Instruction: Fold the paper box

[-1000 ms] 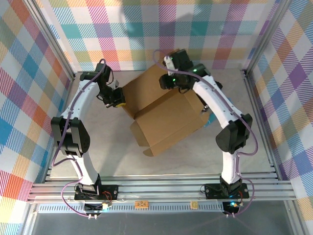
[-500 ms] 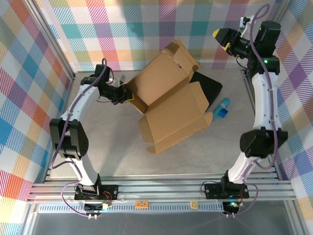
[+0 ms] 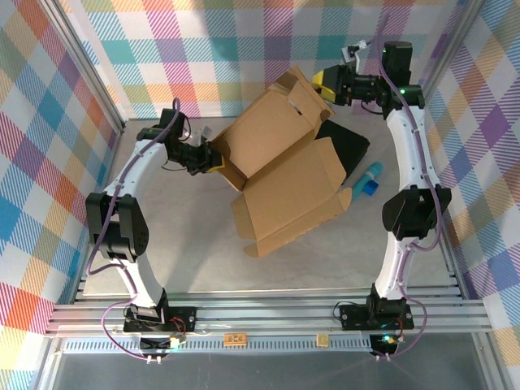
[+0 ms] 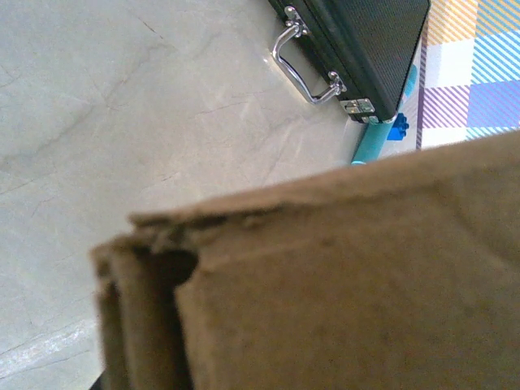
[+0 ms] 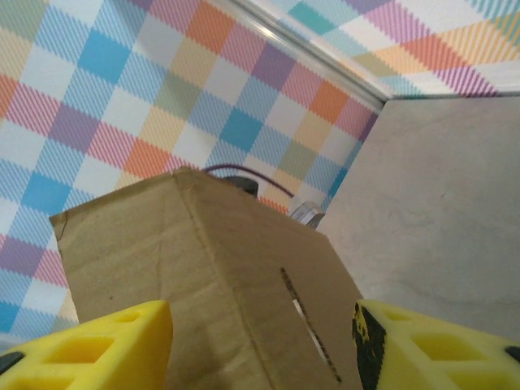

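The right end effector (image 3: 325,82) hangs at about 1 o'clock in the top view, released, and in its own wrist view its yellow fingers (image 5: 89,345) stand wide on both sides of a cardboard corner without touching it. This is the main change: one second ago this arm was bent low over the far edge of the paper box (image 3: 284,195), half a second ago it had swung far away toward the back right corner, and now it has come back to the upper corner of the lid panel (image 3: 264,134). In the same time the lid panel went from lying low to standing up, tilted, toward 11 o'clock, while the base of the box lies on the surface (image 3: 187,244) near the centre. The left end effector (image 3: 213,160) stays at 9 o'clock of the box, against the left edge of the lid panel; cardboard covers the lower part of its camera view, so I cannot tell if it is clenched on that edge. I judge that the box is now opened for the next fold, and the right arm is lining up to take the lid corner. The black briefcase (image 3: 348,145) lies at 2 o'clock of the box, partly under it, and a teal and blue object (image 3: 367,179) lies at 3 o'clock
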